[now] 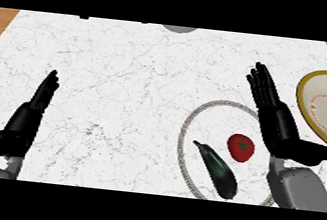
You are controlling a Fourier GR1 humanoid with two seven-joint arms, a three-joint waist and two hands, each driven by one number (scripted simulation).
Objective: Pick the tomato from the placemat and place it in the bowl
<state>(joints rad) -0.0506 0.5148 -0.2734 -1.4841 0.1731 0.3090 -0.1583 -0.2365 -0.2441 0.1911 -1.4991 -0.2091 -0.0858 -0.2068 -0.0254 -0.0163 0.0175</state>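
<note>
The tomato point(240, 147) sits on the round placemat point(187, 134) near the table's point(125, 78) front right corner, an eggplant point(216, 170) just beside it. The right hand point(275, 119) hovers alongside, fingers straight and spread, holding nothing. The left hand point(26, 117) rests open near the left edge. The bowl point(310, 87) waits at the right edge. The risk is that a careless close nudges the eggplant or rolls the tomato away.

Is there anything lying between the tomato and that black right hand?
No. In the head view, only bare placemat separates the tomato from the right hand; the eggplant lies on the tomato's other side.
</note>
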